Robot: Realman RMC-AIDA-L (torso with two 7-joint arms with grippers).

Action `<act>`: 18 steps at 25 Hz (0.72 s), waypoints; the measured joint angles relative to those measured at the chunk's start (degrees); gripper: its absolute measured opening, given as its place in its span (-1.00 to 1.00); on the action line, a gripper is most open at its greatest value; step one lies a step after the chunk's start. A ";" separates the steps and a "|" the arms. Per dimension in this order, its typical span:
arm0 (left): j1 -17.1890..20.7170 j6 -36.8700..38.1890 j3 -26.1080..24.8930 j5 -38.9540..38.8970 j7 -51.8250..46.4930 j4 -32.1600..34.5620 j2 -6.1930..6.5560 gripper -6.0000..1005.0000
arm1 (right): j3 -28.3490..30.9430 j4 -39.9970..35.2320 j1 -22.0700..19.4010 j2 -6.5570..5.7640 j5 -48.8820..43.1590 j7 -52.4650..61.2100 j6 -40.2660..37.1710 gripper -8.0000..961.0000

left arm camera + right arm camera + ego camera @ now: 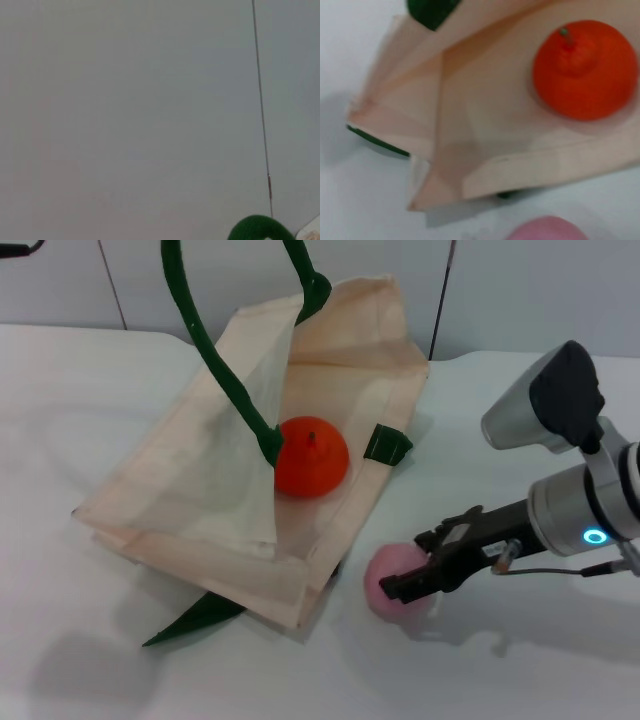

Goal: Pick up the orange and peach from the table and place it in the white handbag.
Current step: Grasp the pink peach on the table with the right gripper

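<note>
Nearest, right claw (412, 585) open at the peach (392, 578) down on the surface (520, 660) just beside the white handbag (200, 490)'s front corner, farther back the orange (311, 456) inside that handbag's raised mouth, left claw unseen.

place: lab | bare white table (80, 420); plain grey panelled wall (60, 280)

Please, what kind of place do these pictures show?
Probably a lab or test bench, not a home: a plain white table, bare pale wall panels behind it, and only toy props, the orange inside the white handbag, the peach at the right gripper.
</note>
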 joint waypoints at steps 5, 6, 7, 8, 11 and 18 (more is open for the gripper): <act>-0.02 -0.06 -0.02 0.00 0.00 0.00 0.00 -0.72 | -0.40 0.68 0.69 0.00 0.71 -0.29 -0.27 0.81; -0.03 -0.06 -0.02 0.00 0.00 0.00 0.00 -0.72 | -0.54 0.94 0.89 0.00 0.72 -0.32 -0.34 0.81; -0.06 -0.07 -0.02 0.00 0.00 0.00 0.00 -0.72 | -0.74 1.45 1.20 0.00 0.73 -0.34 -0.38 0.81; -0.07 -0.08 -0.02 0.00 0.00 0.01 0.00 -0.72 | -0.84 1.81 1.41 0.00 0.74 -0.36 -0.39 0.81; -0.09 -0.09 -0.02 0.00 0.00 0.01 0.00 -0.72 | -0.99 3.74 2.48 -0.06 0.76 -0.41 -0.28 0.80; -0.10 -0.10 -0.01 0.00 0.00 -0.02 0.00 -0.72 | -0.82 4.64 2.93 -0.09 0.79 -0.44 -0.02 0.58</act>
